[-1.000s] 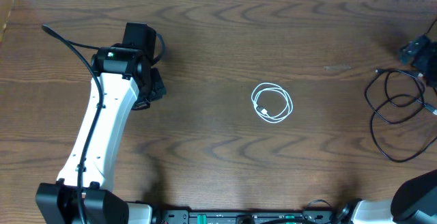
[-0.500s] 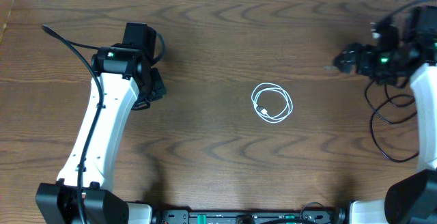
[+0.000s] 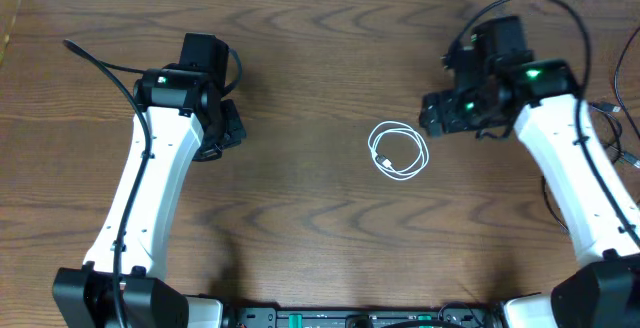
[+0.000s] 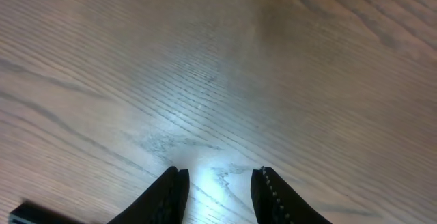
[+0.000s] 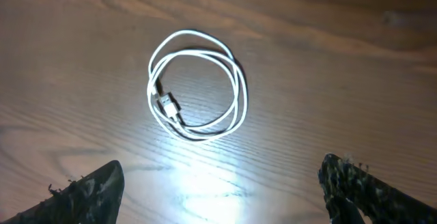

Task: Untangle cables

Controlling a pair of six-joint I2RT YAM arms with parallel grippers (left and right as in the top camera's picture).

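On the middle of the wooden table (image 3: pixel 320 228), a little towards the right arm's side, the white cable (image 5: pixel 237 100) is seen lying flat in a loose, almost round coil of two or three turns. Because of this shape no real long axis can be given to it. One small plug end is tucked inside the ring, at the left side in the right wrist view. The right gripper (image 5: pixel 222 176) is held near the coil and above it, with its fingers (image 5: pixel 89 190) spread wide and nothing between them. From these fingers the coil lies straight ahead, within the gap and somewhat to the left of its middle, so only a short reach forward and down is judged to be needed. The left gripper (image 4: pixel 218 183) is placed well apart from the coil, over bare wood. Its jaws are parted by a narrow gap and nothing is pinched in it. The right arm is therefore clearly the nearer one. The black cable (image 3: pixel 628 155) is hard to make out: only short dark strands are seen near the right edge in the overhead view, the rest being covered by the right arm or cut off by the frame. Whether the two cables touch anywhere cannot be told, although none of the dark strands that show reaches the white coil.
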